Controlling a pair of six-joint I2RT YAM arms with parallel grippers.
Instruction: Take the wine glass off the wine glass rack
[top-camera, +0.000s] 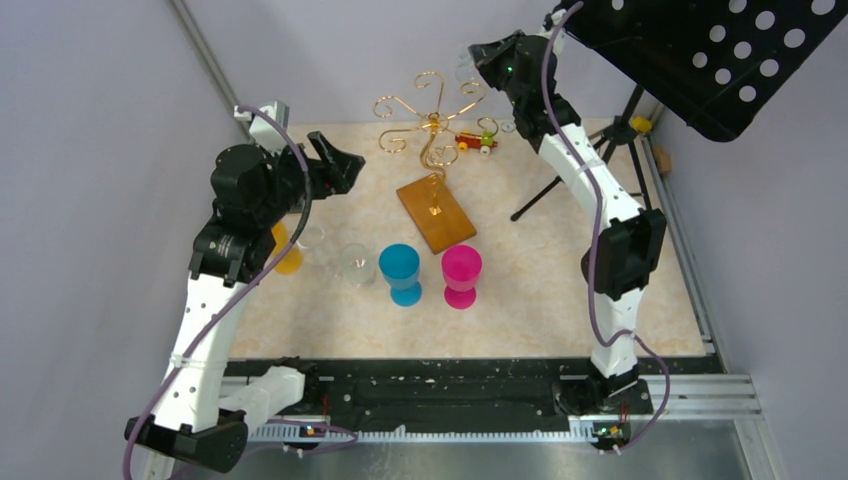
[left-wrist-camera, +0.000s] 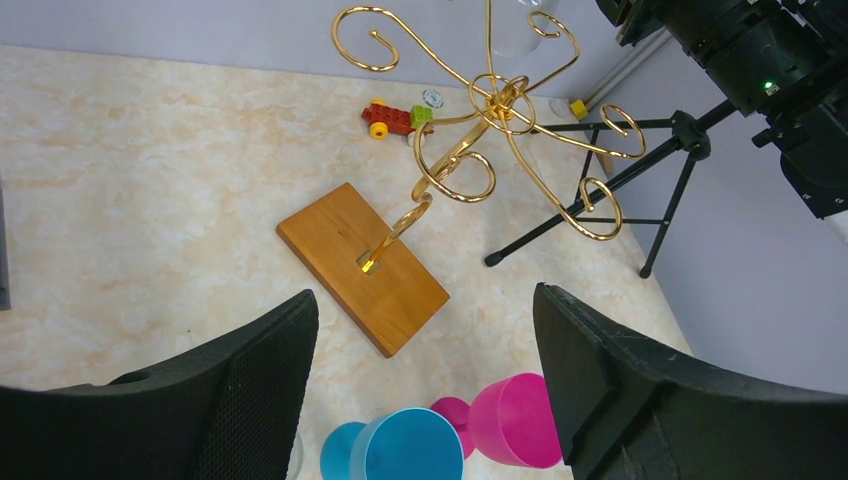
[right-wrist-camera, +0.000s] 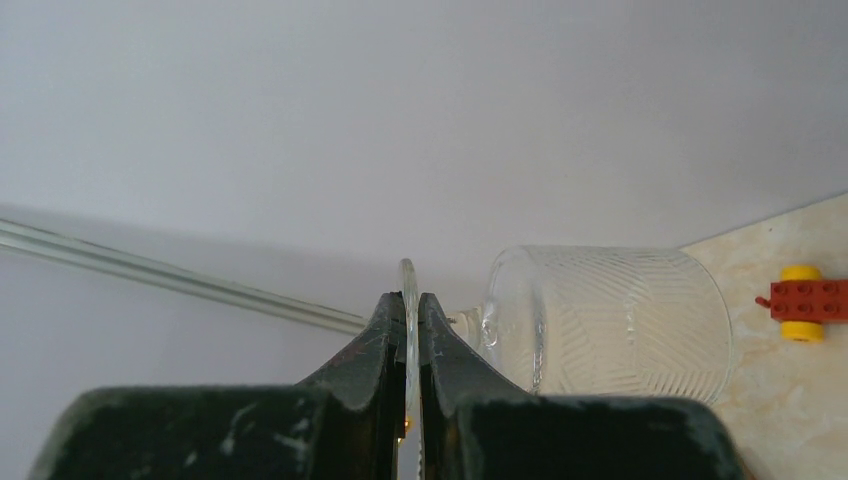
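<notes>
Nearest: left gripper (left-wrist-camera: 425, 330), matte black fingers spread wide, above glossy blue cup (left-wrist-camera: 400, 445) and pink cup (left-wrist-camera: 515, 420). Beyond: wine glass rack (left-wrist-camera: 490, 100), thin gold wire curls over flat orange-brown wooden base (left-wrist-camera: 360, 265). Shows best in right wrist view: right gripper (right-wrist-camera: 408, 300) clamped on thin foot of clear ribbed wine glass (right-wrist-camera: 610, 320), upside down, up beside rack's top.

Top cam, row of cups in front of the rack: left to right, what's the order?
orange cup → faint clear glass → clear tumbler → blue goblet → pink goblet
</notes>
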